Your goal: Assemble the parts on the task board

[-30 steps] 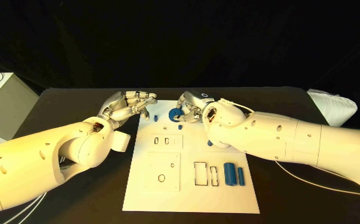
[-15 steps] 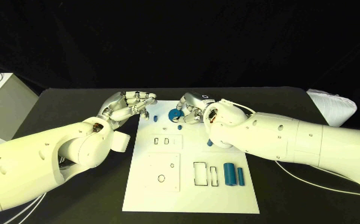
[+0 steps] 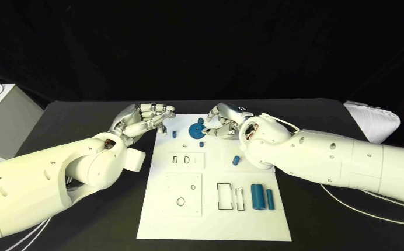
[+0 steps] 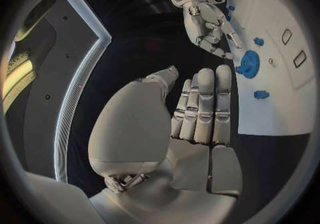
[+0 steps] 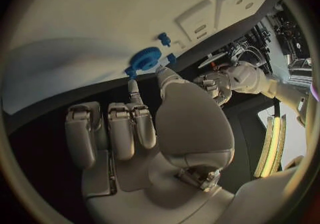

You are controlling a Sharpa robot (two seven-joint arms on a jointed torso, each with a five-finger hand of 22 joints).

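A: What is shown in the head view?

B: The task board [image 3: 215, 204] is seen in the middle of the table [image 3: 76, 117]. A blue gear [image 3: 197, 131] is found near the board's far edge, with a small blue peg [image 3: 174, 134] beside it toward the left edge. A short blue piece [image 3: 236, 159] is seen toward the right edge, and 2 blue cylinders [image 3: 263, 196] are laid side by side near the right edge, their long axes running from near edge to far edge.

A: And the hands?

B: The right hand [image 3: 224, 124] is placed just beside the gear, on its right; its fingertips are brought up to the gear, but whether it is gripped cannot be told. The left hand [image 3: 145, 118] is held off the board's far left corner, fingers curled, with nothing seen in it.

A: The left wrist view?

B: The left hand [image 4: 193, 112] is shown with fingers together and partly extended, nothing held. The gear [image 4: 249, 65] is seen beyond them, with the right hand [image 4: 210, 32] reaching it from the far side.

A: The right wrist view?

B: The right hand [image 5: 127, 128] is seen with its fingers curled in, 1 fingertip [image 5: 133, 86] raised just beside the gear [image 5: 145, 60]. Contact is not resolved. The right hand is judged the nearer, so the gear is best worked from there.
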